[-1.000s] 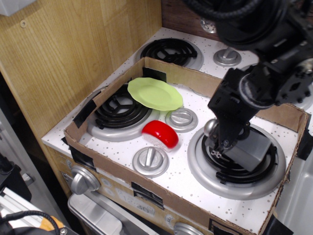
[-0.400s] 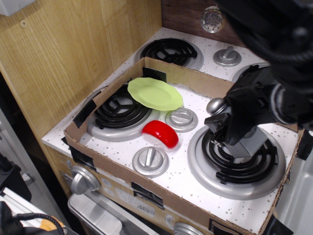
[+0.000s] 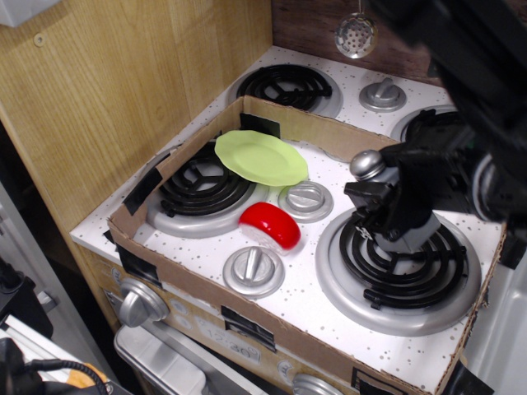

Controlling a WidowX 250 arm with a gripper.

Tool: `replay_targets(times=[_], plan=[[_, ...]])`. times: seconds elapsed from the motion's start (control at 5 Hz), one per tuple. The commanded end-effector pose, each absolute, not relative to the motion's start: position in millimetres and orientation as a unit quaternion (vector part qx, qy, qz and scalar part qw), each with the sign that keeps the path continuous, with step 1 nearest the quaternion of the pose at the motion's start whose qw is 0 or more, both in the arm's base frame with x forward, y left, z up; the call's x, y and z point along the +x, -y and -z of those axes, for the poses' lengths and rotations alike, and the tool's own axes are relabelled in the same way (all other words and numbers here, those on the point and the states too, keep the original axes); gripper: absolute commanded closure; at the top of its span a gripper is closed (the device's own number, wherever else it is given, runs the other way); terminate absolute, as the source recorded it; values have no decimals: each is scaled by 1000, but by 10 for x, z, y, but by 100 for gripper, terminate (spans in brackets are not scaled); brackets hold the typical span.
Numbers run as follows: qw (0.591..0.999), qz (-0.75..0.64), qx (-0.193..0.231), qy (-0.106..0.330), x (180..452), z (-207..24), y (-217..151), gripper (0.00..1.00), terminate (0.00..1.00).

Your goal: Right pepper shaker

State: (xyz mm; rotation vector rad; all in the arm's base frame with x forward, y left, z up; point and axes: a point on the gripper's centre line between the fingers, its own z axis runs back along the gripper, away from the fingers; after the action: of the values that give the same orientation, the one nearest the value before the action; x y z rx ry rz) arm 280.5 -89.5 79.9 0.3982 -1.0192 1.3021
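The pepper shaker (image 3: 405, 239) is a gray block with a shiny round silver cap (image 3: 366, 164) at its upper left end. It is tilted steeply, cap up, with its lower end over the right front burner (image 3: 399, 271). My black gripper (image 3: 381, 216) is shut on the shaker's body from the right and hides most of its middle. I cannot tell whether the shaker's lower end touches the burner coils.
A cardboard box rim (image 3: 206, 284) surrounds the stove top. Inside are a green plate (image 3: 261, 156) over the left burner (image 3: 198, 193), a red toy (image 3: 270, 224) and two flat silver stove knobs (image 3: 305, 200) (image 3: 254, 270). A strainer (image 3: 356, 34) hangs at the back.
The shaker lay nearly flat on the right burner; now its cap end has risen and it stands much steeper. My gripper has moved up and slightly right with it.
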Motion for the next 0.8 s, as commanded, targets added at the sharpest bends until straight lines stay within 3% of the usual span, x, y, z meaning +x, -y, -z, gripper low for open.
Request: replay_targets(times=[0.0, 0.2, 0.6], plan=[[647, -569, 183, 474, 2813, -672, 1003, 100, 0], [651, -555, 184, 484, 2826, -537, 995, 100, 0], [588, -497, 202, 606, 2774, -565, 1012, 100, 0]])
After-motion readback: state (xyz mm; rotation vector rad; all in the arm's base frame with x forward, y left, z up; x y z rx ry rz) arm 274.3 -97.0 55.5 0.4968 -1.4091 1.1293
